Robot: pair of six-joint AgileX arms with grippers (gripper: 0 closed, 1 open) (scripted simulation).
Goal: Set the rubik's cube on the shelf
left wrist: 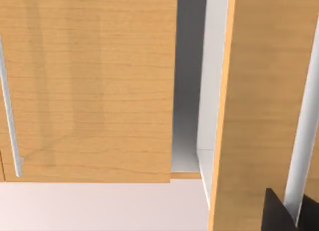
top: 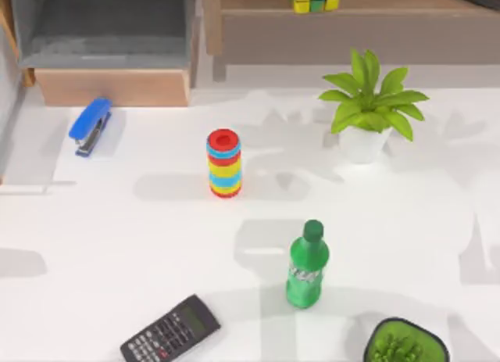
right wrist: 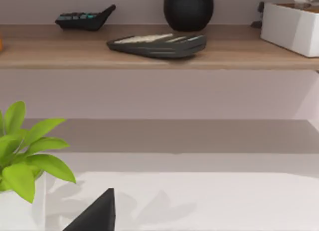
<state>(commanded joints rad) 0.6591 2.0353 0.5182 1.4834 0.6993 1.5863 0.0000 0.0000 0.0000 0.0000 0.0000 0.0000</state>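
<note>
The top view looked down at a slant on the white table [top: 117, 221], its far edge catching the shelf [top: 351, 2] and the grey cubby [top: 101, 26]. The left wrist view sat close against light wooden panels [left wrist: 89, 81], facing them squarely. The right wrist view looked low and level across the table toward the shelf [right wrist: 159, 54], sharing the potted plant [top: 367, 104] [right wrist: 25, 151] with the top view.
</note>
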